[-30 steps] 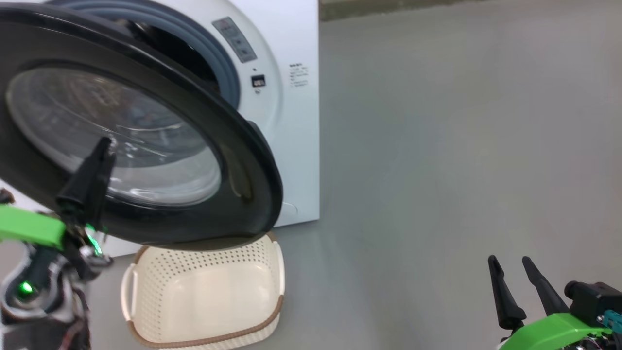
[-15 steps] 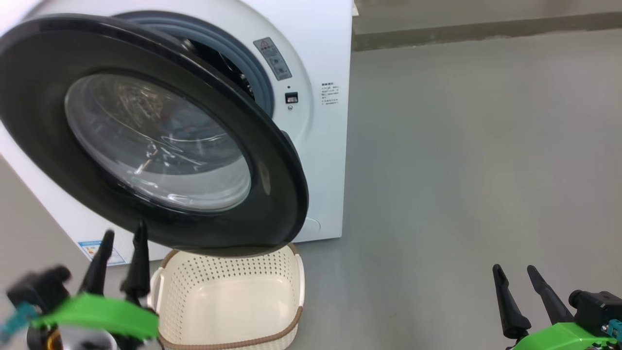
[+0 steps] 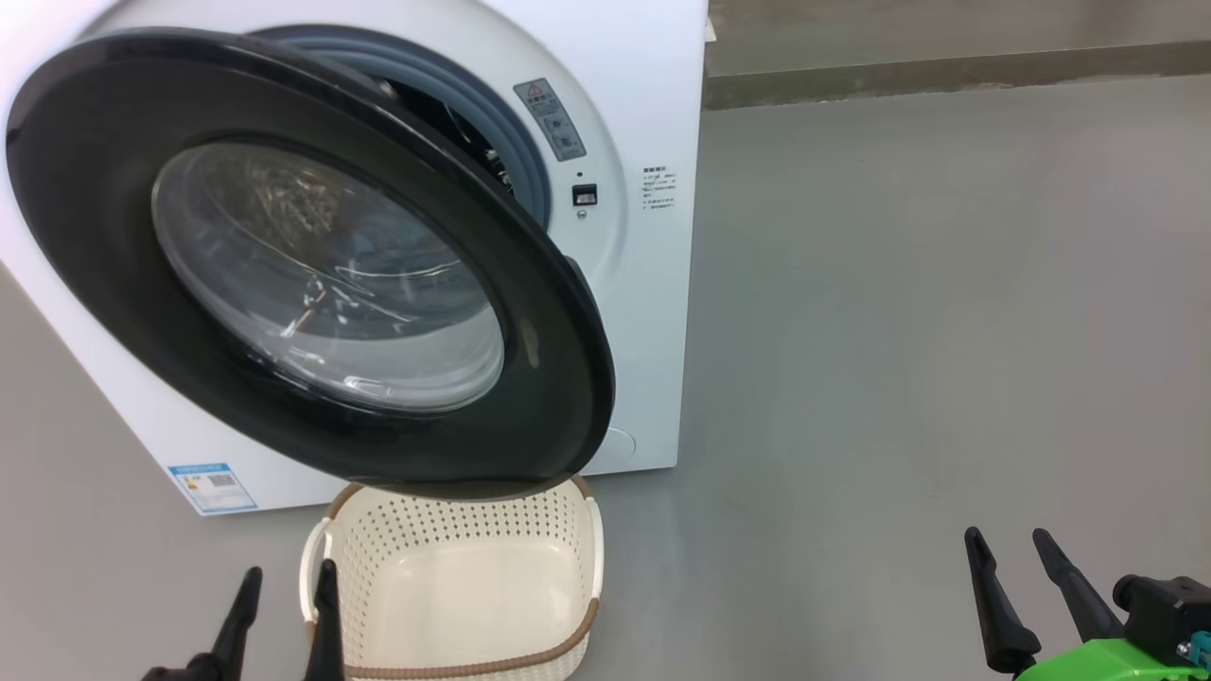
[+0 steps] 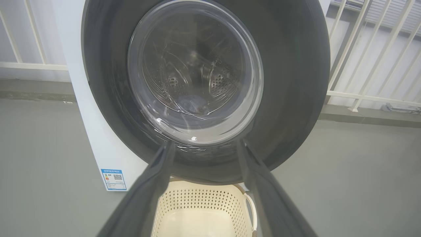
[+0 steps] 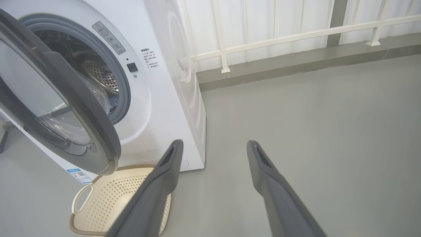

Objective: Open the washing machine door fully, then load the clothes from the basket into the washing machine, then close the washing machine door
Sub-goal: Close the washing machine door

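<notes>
The door (image 3: 312, 274) stands half-swung above the empty-looking basket (image 3: 454, 525), which sits on the floor just before the washing machine (image 3: 643, 284), likely awaiting a closing push, so the left gripper (image 3: 290, 569) and right gripper (image 3: 1006, 536) sit low, fingers spread, holding nothing.

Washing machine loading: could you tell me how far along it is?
Done: the basket looks empty, and what looks like bluish fabric lies inside the drum. In hand: nothing; left pincer and right pincer are open. Left: the door stands ajar, to be shut.
</notes>
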Tool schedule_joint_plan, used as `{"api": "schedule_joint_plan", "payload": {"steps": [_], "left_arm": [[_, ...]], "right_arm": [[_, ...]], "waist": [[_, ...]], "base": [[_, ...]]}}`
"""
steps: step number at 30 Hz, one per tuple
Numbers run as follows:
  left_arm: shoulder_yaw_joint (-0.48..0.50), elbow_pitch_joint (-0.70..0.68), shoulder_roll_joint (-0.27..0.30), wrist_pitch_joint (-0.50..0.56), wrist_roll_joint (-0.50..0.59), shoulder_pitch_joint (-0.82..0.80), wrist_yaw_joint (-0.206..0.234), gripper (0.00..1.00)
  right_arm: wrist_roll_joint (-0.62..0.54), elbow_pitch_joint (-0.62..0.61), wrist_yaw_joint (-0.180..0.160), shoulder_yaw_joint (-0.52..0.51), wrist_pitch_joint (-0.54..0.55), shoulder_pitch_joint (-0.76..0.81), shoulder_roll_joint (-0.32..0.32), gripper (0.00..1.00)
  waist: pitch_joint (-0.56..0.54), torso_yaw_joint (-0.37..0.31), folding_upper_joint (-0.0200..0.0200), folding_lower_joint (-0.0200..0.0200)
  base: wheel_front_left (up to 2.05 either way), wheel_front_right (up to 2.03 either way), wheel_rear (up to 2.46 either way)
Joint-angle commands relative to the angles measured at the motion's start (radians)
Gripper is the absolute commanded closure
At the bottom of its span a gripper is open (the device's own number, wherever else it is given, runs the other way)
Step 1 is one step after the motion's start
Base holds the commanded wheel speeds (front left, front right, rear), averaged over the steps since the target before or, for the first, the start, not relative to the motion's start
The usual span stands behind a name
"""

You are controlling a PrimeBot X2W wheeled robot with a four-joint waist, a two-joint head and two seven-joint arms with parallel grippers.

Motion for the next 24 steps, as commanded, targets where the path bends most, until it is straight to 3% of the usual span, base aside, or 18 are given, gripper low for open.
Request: {"api": "schedule_joint_plan", "payload": {"steps": [1, 24], "left_arm": [[0.026, -0.036, 0.016, -0.015, 0.019, -0.017, 0.013, 0.00], [-0.012, -0.060, 0.011, -0.016, 0.034, -0.012, 0.034, 0.00]], "right_arm": [[-0.014, -0.036, 0.004, 0.017, 0.002, -0.021, -0.014, 0.00], [-0.019, -0.057, 0.004, 0.014, 0.018, -0.024, -0.014, 0.00]], "waist": [[0.002, 0.004, -0.0001, 0.0001], [0.018, 0.011, -0.0001, 0.0001]], "base": [[0.00, 0.00, 0.00], [0.00, 0.00, 0.00]]}}
